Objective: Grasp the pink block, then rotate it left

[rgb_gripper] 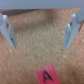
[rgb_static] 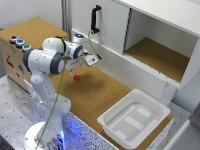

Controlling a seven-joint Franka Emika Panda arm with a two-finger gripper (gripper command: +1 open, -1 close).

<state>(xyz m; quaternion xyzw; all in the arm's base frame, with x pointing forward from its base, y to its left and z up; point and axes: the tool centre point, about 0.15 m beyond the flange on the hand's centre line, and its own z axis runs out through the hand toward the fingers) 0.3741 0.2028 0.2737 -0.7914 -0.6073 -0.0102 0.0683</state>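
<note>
The pink block [rgb_static: 76,77] is a tiny reddish-pink cube lying on the cork board, just below my gripper in the exterior view. In the wrist view the block [rgb_gripper: 45,75] shows with a dark mark on its upper face, outside the span of the fingers. My gripper [rgb_static: 80,68] hangs above the board with its two fingers spread wide apart. In the wrist view the gripper [rgb_gripper: 40,31] holds nothing, and only bare cork lies between the fingertips [rgb_gripper: 9,35].
A white tray [rgb_static: 134,117] stands at the board's near right. A white cabinet with an open shelf [rgb_static: 160,55] and a black handle [rgb_static: 94,19] stands behind. Round coloured buttons [rgb_static: 20,43] sit on a box at the exterior view's left.
</note>
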